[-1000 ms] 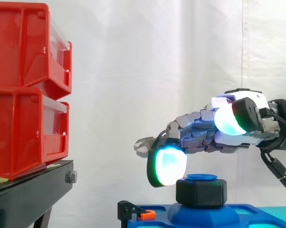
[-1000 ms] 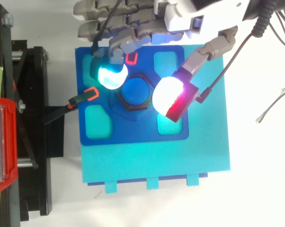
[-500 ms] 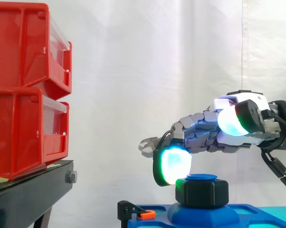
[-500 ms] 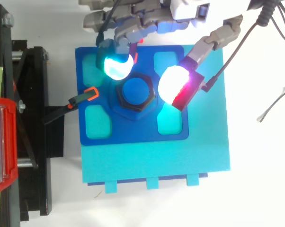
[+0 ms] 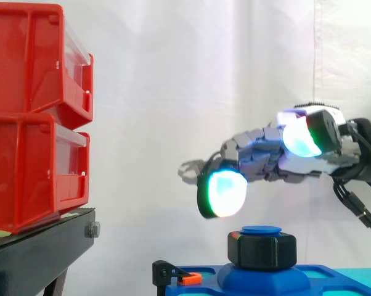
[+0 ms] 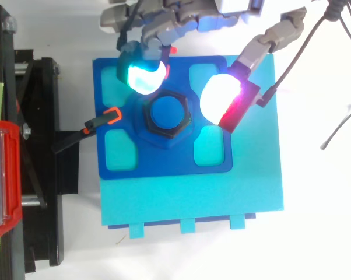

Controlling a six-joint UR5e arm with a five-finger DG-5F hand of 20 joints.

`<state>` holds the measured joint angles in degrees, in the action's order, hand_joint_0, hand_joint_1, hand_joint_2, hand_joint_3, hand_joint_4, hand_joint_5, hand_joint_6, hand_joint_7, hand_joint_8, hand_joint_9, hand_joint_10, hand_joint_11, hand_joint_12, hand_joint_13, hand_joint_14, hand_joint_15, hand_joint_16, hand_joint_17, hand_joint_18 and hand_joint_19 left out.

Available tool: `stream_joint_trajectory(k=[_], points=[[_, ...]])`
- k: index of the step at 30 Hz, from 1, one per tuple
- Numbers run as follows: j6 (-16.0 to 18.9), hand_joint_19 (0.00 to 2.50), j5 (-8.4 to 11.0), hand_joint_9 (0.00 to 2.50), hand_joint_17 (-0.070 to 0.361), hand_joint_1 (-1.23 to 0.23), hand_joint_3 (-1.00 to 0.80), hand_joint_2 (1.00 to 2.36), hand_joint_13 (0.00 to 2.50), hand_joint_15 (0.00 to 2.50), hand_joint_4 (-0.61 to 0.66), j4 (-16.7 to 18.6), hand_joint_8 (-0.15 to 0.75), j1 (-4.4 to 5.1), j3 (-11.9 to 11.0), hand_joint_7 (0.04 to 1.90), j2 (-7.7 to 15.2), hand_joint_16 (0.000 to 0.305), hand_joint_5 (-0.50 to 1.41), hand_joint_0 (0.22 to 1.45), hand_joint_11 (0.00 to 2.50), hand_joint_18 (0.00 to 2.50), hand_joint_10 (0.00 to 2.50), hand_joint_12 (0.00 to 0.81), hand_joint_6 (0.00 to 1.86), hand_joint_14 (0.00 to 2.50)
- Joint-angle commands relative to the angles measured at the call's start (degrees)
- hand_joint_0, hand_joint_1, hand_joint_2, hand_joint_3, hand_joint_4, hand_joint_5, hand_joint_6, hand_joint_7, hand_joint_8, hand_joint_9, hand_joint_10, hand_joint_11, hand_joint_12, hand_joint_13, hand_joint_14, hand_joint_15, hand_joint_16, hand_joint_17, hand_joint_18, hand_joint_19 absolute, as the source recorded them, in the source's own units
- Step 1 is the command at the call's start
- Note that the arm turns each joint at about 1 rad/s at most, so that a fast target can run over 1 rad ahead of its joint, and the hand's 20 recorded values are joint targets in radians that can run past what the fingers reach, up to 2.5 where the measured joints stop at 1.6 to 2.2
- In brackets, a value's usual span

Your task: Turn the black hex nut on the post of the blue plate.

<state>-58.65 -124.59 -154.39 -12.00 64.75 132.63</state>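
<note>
Black nut [image 5: 262,251] sits on the post [image 6: 167,112] mid blue plate [image 6: 164,163], untouched. Hand [image 5: 278,165] hovers above it, spread wide, holding nothing; pads [image 6: 143,77] at 11 and 2 o'clock of the nut (top view), lifting away from it. Clamp [image 6: 105,118] at 9 o'clock likely stops the plate spinning.

The hand [image 5: 278,165] is grey and segmented, with thick cyan-white glowing fingertips [image 5: 225,192].
</note>
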Motion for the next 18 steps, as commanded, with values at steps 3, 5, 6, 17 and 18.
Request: stream_joint_trajectory(k=[3,5,6,17,18], points=[[0.03,0.13,-0.39,0.26,0.108,-0.24,-0.50,1.00,0.04,0.00,0.29,-1.53,0.258,0.31,-2.79,0.92,0.00,0.048,-0.19,0.51,0.00,0.00,0.00,0.350,0.50,0.00],[0.03,0.13,-0.39,0.26,0.108,-0.24,-0.50,1.00,0.04,0.00,0.28,-1.44,0.258,0.31,-3.14,0.92,0.00,0.048,-0.19,0.51,0.00,0.00,0.00,0.350,0.50,0.00],[0.12,0.13,-0.30,0.26,0.108,-0.24,-0.50,1.00,0.04,0.00,0.29,-1.27,0.259,0.49,-3.05,0.92,0.00,0.048,-0.19,0.51,0.00,0.00,0.00,0.350,0.50,0.00],[-0.06,0.14,2.77,0.17,0.109,-0.23,-0.50,1.00,0.00,0.00,0.25,-0.47,0.247,2.34,-1.12,0.84,0.09,0.048,-0.21,0.51,0.00,0.00,0.00,0.357,0.50,0.00],[-0.06,0.14,3.30,0.16,0.110,-0.23,-0.50,1.00,0.00,0.00,0.24,-0.21,0.245,2.51,-0.94,0.83,0.09,0.049,-0.21,0.51,0.00,0.00,0.00,0.357,0.50,0.00]])
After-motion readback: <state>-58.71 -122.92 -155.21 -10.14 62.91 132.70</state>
